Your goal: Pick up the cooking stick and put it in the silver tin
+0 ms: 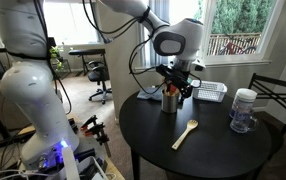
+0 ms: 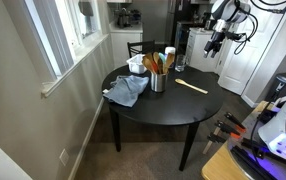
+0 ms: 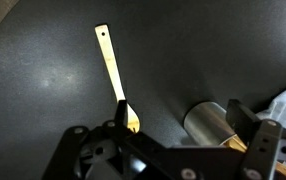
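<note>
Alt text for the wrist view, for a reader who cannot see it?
A light-wood spoon lies on a dark table, its bowl toward the hand. The open hand fills the bottom edge, with a silver tin at lower right.

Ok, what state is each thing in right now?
gripper: open, empty, above the table.
cooking stick: lying flat, ungrasped.
silver tin: upright, holding other utensils.
glass jar: upright, lid on.
blue cloth: crumpled.
</note>
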Action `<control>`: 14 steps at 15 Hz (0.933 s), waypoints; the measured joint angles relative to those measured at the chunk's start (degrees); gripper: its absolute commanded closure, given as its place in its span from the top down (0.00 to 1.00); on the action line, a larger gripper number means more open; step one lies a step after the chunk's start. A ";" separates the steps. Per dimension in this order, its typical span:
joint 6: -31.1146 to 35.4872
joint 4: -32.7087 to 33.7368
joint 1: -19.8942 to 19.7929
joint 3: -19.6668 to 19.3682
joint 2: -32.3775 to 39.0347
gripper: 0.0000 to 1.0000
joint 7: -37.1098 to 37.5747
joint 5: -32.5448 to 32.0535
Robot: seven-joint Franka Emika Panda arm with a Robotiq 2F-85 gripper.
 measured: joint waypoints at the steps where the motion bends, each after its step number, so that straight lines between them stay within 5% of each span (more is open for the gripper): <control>1: 0.00 0.00 -0.05 0.03 0.00 1.00 0.00 0.00; 6: 3.03 0.00 -1.71 1.60 0.54 1.00 -2.34 0.03; 14: 22.56 1.97 -5.17 9.72 12.59 1.00 -15.28 0.04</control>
